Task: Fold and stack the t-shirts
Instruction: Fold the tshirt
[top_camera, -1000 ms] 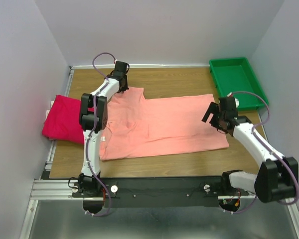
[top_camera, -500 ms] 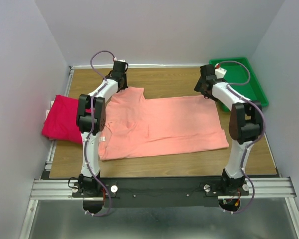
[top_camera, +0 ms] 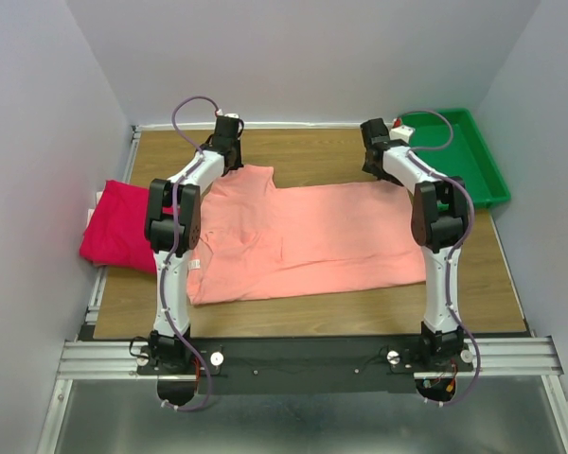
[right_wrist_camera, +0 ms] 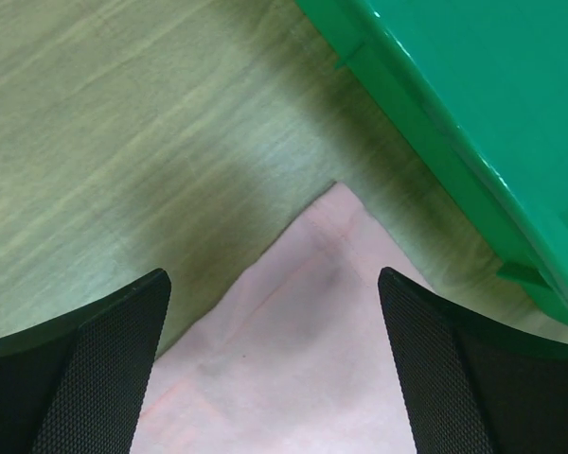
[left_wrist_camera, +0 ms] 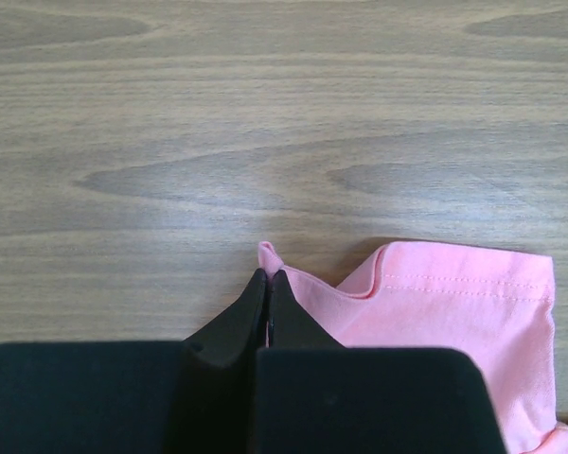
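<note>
The pink shirt (top_camera: pixel 303 236) lies spread flat on the tabletop (top_camera: pixel 312 151), with the red shirt (top_camera: pixel 118 227) bunched at the left edge. The left end effector (left_wrist_camera: pixel 268 284) is closed on the pink shirt's far left corner by only a sliver of cloth, so a pull could let it slip out. The right end effector (right_wrist_camera: pixel 273 279) hangs wide open over the far right corner, just beside the tray (right_wrist_camera: pixel 435 76); if it descends off-centre, a finger could strike the tray wall or miss the cloth, and the fold would drag crooked.
</note>
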{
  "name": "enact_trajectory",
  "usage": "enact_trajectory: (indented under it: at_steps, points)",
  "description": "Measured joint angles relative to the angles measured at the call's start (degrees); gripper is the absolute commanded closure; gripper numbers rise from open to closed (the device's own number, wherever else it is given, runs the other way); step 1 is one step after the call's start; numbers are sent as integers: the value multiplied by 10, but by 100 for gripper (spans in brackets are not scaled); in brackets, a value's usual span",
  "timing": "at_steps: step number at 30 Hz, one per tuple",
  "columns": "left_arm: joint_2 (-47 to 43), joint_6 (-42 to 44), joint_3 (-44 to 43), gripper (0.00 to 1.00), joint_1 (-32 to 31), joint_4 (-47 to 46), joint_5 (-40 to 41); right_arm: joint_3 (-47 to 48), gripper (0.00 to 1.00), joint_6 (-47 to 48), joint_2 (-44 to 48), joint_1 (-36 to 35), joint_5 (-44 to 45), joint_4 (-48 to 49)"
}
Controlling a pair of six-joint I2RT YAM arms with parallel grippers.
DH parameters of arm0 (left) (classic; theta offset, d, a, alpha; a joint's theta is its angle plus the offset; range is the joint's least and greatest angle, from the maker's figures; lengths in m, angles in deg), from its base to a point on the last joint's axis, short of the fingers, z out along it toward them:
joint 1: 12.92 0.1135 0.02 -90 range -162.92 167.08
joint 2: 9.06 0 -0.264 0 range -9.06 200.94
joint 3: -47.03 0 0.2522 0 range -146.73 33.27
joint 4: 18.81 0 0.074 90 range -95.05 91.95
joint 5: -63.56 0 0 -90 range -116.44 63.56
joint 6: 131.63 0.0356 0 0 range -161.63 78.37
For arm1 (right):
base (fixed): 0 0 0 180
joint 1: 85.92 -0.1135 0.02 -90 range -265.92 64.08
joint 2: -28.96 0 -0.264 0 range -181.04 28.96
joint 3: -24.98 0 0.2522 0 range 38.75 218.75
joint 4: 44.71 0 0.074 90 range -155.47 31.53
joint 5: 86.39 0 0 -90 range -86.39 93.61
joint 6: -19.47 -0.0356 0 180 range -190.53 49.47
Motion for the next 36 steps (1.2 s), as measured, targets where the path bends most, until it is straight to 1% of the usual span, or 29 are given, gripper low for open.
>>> enact_trajectory:
  at_steps: [7, 12, 13, 15, 18, 19, 20, 22, 24, 26, 28, 31, 33, 36]
  points:
    - [0, 0, 0, 100, 0, 0, 0, -26, 14, -6, 0, 0, 27, -7]
    - [0, 1, 0, 100, 0, -1, 0, -34, 30, -10, 2, -2, 43, -7]
    - [0, 2, 0, 100, 0, 0, 0, -35, 35, -10, 2, -2, 44, -8]
    - [-1, 3, 1, 100, 0, -1, 0, -36, 40, -12, 2, -3, 44, -9]
    - [-2, 4, 2, 100, 0, -2, 0, -37, 51, -13, 2, -3, 44, -11]
    - [-2, 4, 2, 100, 0, -2, 0, -37, 56, -13, 2, -3, 44, -12]
    - [-3, 5, 3, 100, 0, -2, 0, -37, 58, -12, 2, -3, 44, -14]
    - [-3, 5, 4, 100, 0, -3, 0, -37, 65, -11, 2, -3, 44, -16]
    - [-4, 5, 5, 100, 0, -4, -1, -34, 67, -10, 2, -3, 44, -18]
    - [-6, 5, 7, 100, 0, -4, -1, -27, 70, -9, 1, -3, 44, -22]
    - [-11, 6, 13, 100, 0, -6, -1, -16, 77, -8, -2, -3, 44, -24]
    - [-26, 7, 28, 100, 0, -12, -2, 6, 99, -1, -9, -3, 44, -23]
    - [-36, 9, 39, 100, 0, -19, -4, 10, 99, 0, -10, -3, 44, -23]
    - [-56, 13, 63, 100, 0, -32, -12, 10, 91, 1, -15, -3, 43, -24]
